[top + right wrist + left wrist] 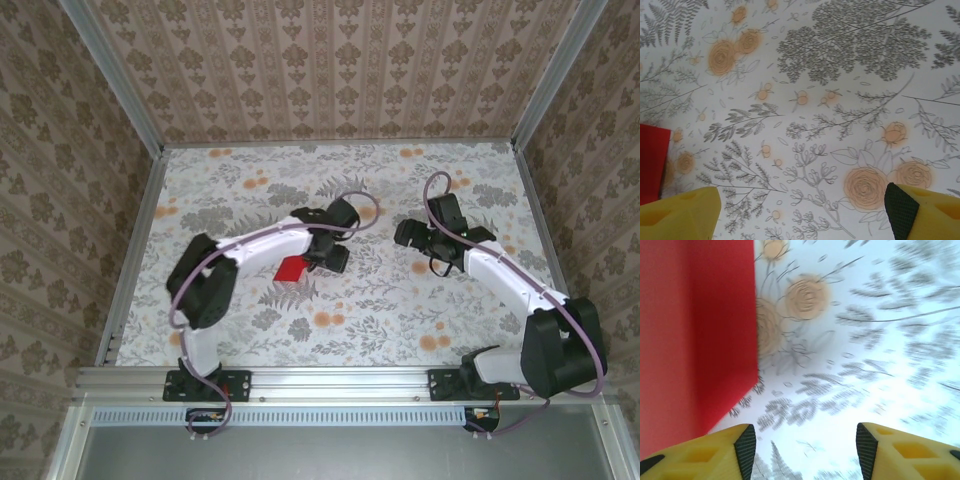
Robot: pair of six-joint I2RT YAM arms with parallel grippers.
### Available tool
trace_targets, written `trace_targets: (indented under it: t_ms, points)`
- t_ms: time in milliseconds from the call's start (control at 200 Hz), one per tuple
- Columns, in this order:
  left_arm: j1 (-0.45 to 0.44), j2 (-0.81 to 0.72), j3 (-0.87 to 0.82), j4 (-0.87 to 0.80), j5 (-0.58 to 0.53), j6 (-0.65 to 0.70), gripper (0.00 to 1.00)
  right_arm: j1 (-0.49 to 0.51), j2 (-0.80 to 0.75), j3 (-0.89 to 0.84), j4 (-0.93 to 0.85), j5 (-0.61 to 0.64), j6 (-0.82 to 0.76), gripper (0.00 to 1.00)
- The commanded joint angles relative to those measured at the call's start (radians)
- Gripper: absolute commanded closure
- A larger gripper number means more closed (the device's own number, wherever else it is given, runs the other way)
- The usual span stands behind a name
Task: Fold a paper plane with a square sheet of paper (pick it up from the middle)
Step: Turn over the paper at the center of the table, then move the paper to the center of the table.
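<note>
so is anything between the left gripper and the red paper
Nothing visible does. The red paper lies right beside the left gripper, whose jaws stand open over the floral table cover, with nothing between them.

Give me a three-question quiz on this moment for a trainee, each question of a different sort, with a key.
1. True or false: the left gripper is clamped on the red paper.
2. In the top view, the red paper lies nearest to: A) the left gripper, B) the right gripper, C) the back wall.
3. What shows between the right gripper's open fingers in its wrist view?

Key
1. False: its jaws stand apart, with the paper off to the side of one finger.
2. A.
3. Only the flowered table; nothing is held.
</note>
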Motion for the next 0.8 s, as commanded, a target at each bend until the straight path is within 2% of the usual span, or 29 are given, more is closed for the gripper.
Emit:
trace_targets:
  t_ms: [0,50,105,245,380,395,560,795]
  points:
    - [0.079,-0.163,-0.088,0.145,0.271,-0.051,0.38,-0.002,0.052,0.061,-0.013,-0.111,-0.034,0.13]
    - [0.118,-0.235,-0.15,0.205,0.312,-0.064,0.37,0.002,0.088,0.072,0.011,-0.184,-0.034,0.15]
    - [0.158,-0.314,-0.218,0.244,0.288,-0.072,0.33,0.027,0.116,0.088,0.034,-0.235,-0.03,0.15]
    - [0.296,-0.474,-0.36,0.241,0.167,-0.097,0.22,0.166,0.219,0.177,0.047,-0.228,-0.026,0.17]
    - [0.396,-0.589,-0.471,0.243,0.123,-0.118,0.12,0.318,0.378,0.312,0.055,-0.243,-0.007,0.22]
    - [0.429,-0.601,-0.479,0.241,0.119,-0.12,0.11,0.332,0.393,0.326,0.055,-0.246,-0.006,0.23]
    - [0.553,-0.681,-0.55,0.202,0.118,-0.145,0.0,0.464,0.596,0.516,0.035,-0.285,0.009,0.33]
    - [0.661,-0.695,-0.579,0.16,0.178,-0.144,0.0,0.569,0.806,0.745,-0.059,-0.295,-0.01,0.4]
